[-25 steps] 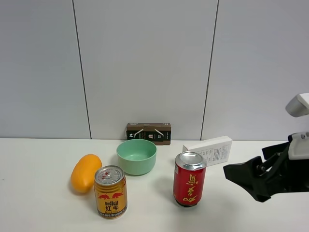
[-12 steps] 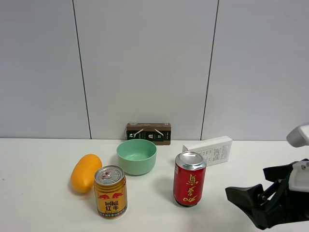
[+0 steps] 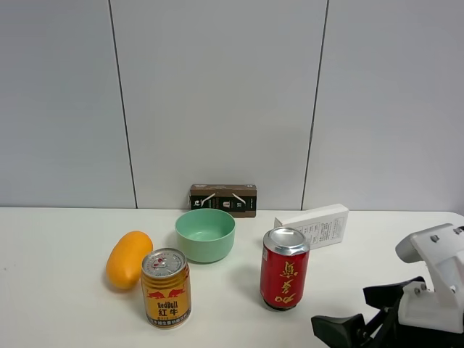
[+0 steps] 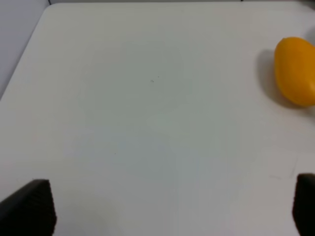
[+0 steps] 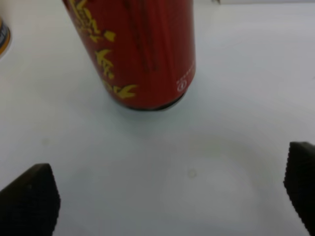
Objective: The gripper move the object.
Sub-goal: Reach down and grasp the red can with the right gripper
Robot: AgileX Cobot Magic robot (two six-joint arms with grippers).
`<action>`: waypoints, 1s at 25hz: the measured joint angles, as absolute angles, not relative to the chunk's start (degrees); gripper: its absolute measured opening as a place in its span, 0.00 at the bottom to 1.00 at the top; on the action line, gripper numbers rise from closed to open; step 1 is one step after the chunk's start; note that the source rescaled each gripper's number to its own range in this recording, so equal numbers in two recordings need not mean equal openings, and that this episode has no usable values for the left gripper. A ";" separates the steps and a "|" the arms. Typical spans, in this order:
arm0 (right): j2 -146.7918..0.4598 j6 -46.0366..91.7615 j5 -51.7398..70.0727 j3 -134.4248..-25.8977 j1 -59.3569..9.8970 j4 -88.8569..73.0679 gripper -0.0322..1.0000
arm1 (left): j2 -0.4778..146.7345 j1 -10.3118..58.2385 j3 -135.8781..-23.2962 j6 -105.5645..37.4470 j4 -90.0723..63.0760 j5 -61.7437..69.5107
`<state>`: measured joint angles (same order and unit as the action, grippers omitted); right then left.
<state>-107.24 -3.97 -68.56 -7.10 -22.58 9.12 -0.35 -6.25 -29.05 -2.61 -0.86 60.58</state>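
Observation:
The red can (image 3: 284, 268) with gold characters and a silver top stands upright on the white table (image 3: 65, 319), right of centre. My right gripper (image 3: 345, 312) is open, low over the table, just front-right of the can and apart from it. In the right wrist view the can (image 5: 135, 49) stands ahead of the open right gripper (image 5: 165, 196), left of the middle between its black fingertips (image 5: 29, 199). My left gripper (image 4: 167, 211) is open and empty over bare table; it is out of the exterior view.
A gold Red Bull can (image 3: 166, 287) stands front left, with an orange fruit (image 3: 129, 259) beside it, which also shows in the left wrist view (image 4: 295, 71). A green bowl (image 3: 205, 234), a white box (image 3: 312, 225) and a dark box (image 3: 223, 200) lie behind.
My right gripper has dropped lower and moved left towards the red can. The can and the other things have not moved.

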 joint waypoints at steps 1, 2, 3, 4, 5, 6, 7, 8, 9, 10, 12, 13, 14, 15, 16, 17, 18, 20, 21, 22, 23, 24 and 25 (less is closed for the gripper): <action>-107.24 -3.97 -68.80 -7.40 -22.58 9.12 0.82 | -0.35 -6.25 -29.05 -2.61 -0.86 60.58; -107.24 -3.97 -68.98 -7.59 -22.58 9.17 0.82 | -0.35 -6.25 -29.05 -2.61 -0.86 60.58; -107.28 -3.92 -68.98 -7.82 -22.58 9.17 0.82 | -0.35 -6.25 -29.05 -2.61 -0.86 60.58; -107.28 -3.92 -68.98 -8.02 -22.58 9.38 0.82 | -0.35 -6.25 -29.05 -2.61 -0.86 60.58; -107.28 -3.92 -68.98 -8.22 -22.58 9.60 0.82 | -0.35 -6.25 -29.05 -2.61 -0.86 60.58; -107.28 -3.92 -68.98 -8.33 -22.58 9.92 0.82 | -0.35 -6.25 -29.05 -2.61 -0.86 60.58; -107.28 -3.92 -69.05 -8.33 -22.58 10.03 0.82 | -0.35 -6.25 -29.05 -2.61 -0.86 60.58; -107.28 -3.92 -69.05 -8.33 -22.58 10.02 0.82 | -0.35 -6.25 -29.05 -2.61 -0.86 60.58; -107.28 -3.87 -69.13 -8.33 -22.58 10.02 0.82 | -0.35 -6.25 -29.05 -2.61 -0.86 60.58; -107.28 -3.87 -69.21 -8.33 -22.58 10.02 0.82 | -0.35 -6.25 -29.05 -2.61 -0.86 60.58; -107.28 -3.87 -69.20 -8.62 -22.58 10.18 0.82 | -0.35 -6.25 -29.05 -2.61 -0.86 60.58; -107.30 -3.87 -69.20 -9.05 -22.58 10.44 0.82 | -0.35 -6.25 -29.05 -2.61 -0.86 60.58; -107.35 -3.87 -69.20 -9.77 -22.58 10.58 0.81 | -0.35 -6.25 -29.05 -2.61 -0.86 60.58; -107.35 -3.87 -69.20 -10.71 -22.58 10.77 0.81 | -0.35 -6.25 -29.05 -2.61 -0.86 60.58; -107.42 -3.87 -69.26 -11.63 -22.58 11.13 0.79 | -0.35 -6.25 -29.05 -2.61 -0.86 60.58; -107.42 -3.87 -69.26 -12.83 -22.58 11.63 0.78 | -0.35 -6.25 -29.05 -2.61 -0.86 60.58; -107.44 -3.87 -69.28 -14.00 -22.58 12.17 0.77 | -0.35 -6.25 -29.05 -2.61 -0.86 60.58; -107.48 -3.87 -69.21 -15.82 -22.58 13.36 0.76 | -0.35 -6.25 -29.05 -2.61 -0.86 60.58; -107.48 -3.87 -68.82 -16.60 -22.58 13.95 0.75 | -0.35 -6.25 -29.05 -2.61 -0.86 60.58; -107.48 -3.87 -68.39 -17.32 -22.58 14.46 0.75 | -0.35 -6.25 -29.05 -2.61 -0.86 60.58; -107.48 -3.87 -67.92 -17.87 -22.58 14.84 0.75 | -0.35 -6.25 -29.05 -2.61 -0.86 60.58; -107.48 -3.82 -67.08 -18.49 -22.58 15.20 0.75 | -0.35 -6.25 -29.05 -2.61 -0.86 60.58; -107.48 -3.82 -66.27 -19.01 -22.58 15.68 0.75 | -0.35 -6.25 -29.05 -2.61 -0.86 60.58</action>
